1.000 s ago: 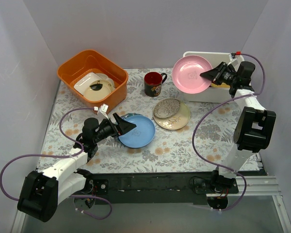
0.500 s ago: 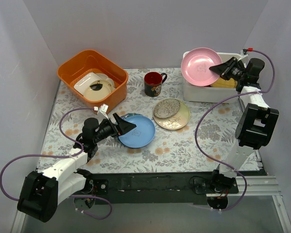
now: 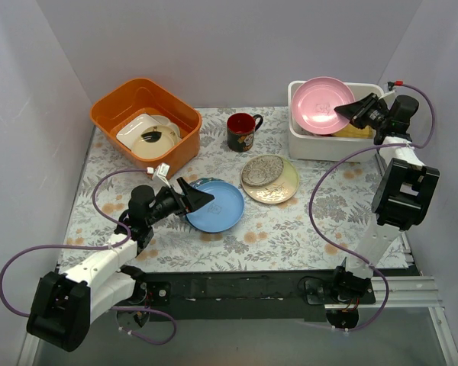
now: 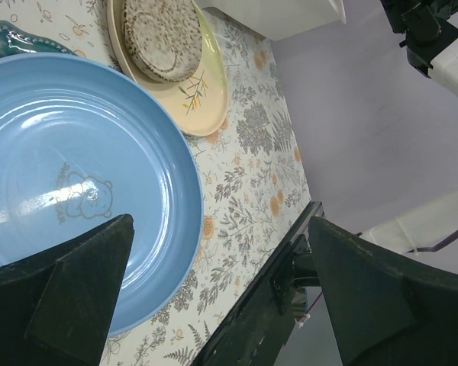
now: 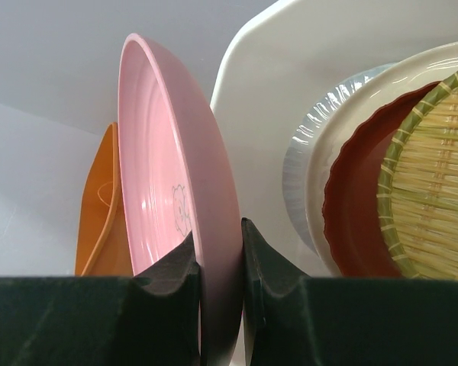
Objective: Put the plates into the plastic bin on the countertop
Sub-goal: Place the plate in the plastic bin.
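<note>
At back-right of the fern-print cloth countertop [image 3: 328, 210], the white rectangular plastic bin [image 3: 313, 146] has a round pink plate [image 3: 320, 103] tilted over it, rim pinched by the right gripper [image 3: 340, 113]. Round blue plate [image 3: 223, 207] lies flat near centre; left gripper [image 3: 204, 198] spread wide at its edge, holding nothing.

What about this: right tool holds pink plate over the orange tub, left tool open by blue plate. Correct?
No: the right tool holds the pink plate over the white plastic bin, not the orange tub, per the top external view. Rest stands.
</note>
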Robot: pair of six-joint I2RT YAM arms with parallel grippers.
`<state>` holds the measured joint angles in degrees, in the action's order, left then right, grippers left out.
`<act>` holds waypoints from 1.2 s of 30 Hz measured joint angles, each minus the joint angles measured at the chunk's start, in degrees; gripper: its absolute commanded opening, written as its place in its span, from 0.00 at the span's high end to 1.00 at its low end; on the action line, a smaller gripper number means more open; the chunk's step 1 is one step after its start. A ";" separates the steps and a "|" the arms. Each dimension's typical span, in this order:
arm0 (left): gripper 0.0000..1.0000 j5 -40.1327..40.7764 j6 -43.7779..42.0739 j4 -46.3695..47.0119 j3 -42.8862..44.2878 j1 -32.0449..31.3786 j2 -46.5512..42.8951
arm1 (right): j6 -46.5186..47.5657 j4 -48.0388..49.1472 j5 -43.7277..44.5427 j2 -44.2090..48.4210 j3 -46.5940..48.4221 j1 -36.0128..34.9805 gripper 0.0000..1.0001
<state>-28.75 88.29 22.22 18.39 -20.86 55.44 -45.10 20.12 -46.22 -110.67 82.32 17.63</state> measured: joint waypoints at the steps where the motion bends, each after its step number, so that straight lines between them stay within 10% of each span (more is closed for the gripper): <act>1: 0.02 0.00 0.00 0.00 -0.02 0.00 -0.07 | -0.04 0.00 0.04 -0.09 0.00 0.04 0.99; 36: 0.02 1.11 -0.46 -1.77 -0.02 0.00 -1.70 | 6.56 -10.75 8.98 -11.37 12.74 0.66 0.99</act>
<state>-27.64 87.83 20.45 18.37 -20.86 53.74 -38.54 9.37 -37.23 -122.04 95.07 18.28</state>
